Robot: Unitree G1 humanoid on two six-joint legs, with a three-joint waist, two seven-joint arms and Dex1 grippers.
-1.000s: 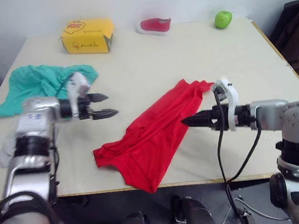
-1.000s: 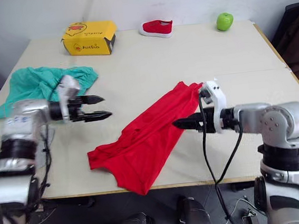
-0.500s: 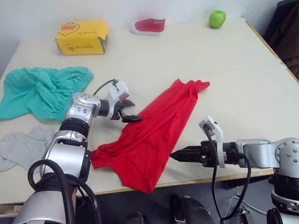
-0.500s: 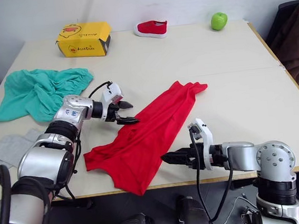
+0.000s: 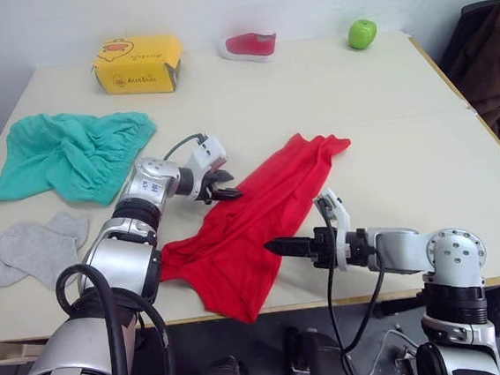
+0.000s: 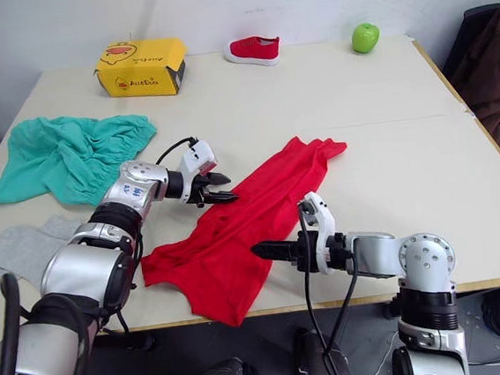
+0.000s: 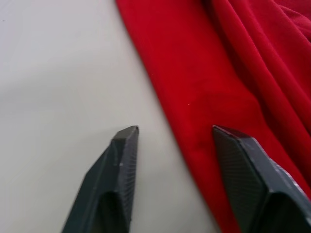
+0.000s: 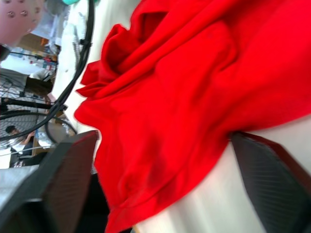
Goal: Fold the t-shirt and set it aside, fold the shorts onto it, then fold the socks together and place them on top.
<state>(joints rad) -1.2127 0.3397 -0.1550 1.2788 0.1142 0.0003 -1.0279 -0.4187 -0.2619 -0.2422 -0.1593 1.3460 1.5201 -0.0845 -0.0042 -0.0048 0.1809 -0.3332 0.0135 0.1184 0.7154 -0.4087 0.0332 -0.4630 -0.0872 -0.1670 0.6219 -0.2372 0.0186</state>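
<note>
Both open grippers at t-shirt (image 5: 252, 226)

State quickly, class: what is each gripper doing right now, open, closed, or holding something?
Left gripper: open, one finger over the t-shirt edge, one over bare table, holding nothing.
Right gripper: open, fingers spread either side of the t-shirt, holding nothing.

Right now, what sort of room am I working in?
Probably a lab or office test setup, not a home: one plain table against a bare wall, with odd props on it, a yellow box, shoe and green apple.
</note>
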